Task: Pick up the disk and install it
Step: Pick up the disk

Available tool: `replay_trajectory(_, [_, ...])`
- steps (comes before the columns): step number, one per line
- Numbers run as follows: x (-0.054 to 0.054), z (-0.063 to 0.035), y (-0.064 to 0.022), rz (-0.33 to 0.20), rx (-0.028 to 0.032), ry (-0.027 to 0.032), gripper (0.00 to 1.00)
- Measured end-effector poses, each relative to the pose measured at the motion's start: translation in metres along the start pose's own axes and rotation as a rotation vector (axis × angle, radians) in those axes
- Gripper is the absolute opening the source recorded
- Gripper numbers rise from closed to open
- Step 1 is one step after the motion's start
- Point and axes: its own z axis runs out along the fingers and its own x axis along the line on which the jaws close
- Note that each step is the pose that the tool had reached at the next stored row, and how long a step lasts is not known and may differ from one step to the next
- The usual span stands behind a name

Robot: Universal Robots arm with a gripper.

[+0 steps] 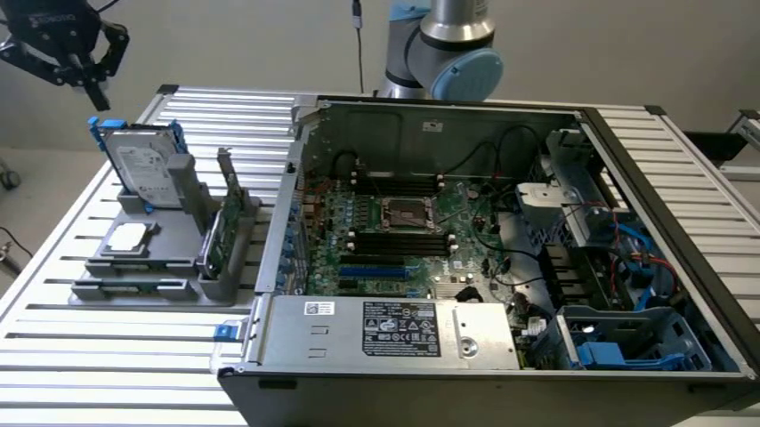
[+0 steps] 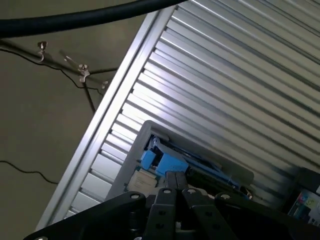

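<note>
slatted aluminium profile is laid across the whole table, which is backed by a plain pale wall. beyond the table edge, in the wrist view, a beige floor is crossed by a thick black cable. an open computer case is set on the slats. the disk is stood upright in a grey holder at the exterior view's left. the gripper is held above it, fingers pressed together and empty.

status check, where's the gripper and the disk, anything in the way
Gripper shut, empty, above the disk. Disk upright in grey holder, not yet picked. Green card upright beside it, apart.
</note>
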Motion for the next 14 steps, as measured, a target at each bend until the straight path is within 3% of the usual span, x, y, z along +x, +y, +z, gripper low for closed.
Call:
replay_trajectory(7, [-0.0001,-0.0012,0.0002,-0.11,0.0052,0.0054,0.11])
replay_trajectory(14, [-0.0001,-0.0041,0.0004,-0.224,0.0063,0.0087,0.11])
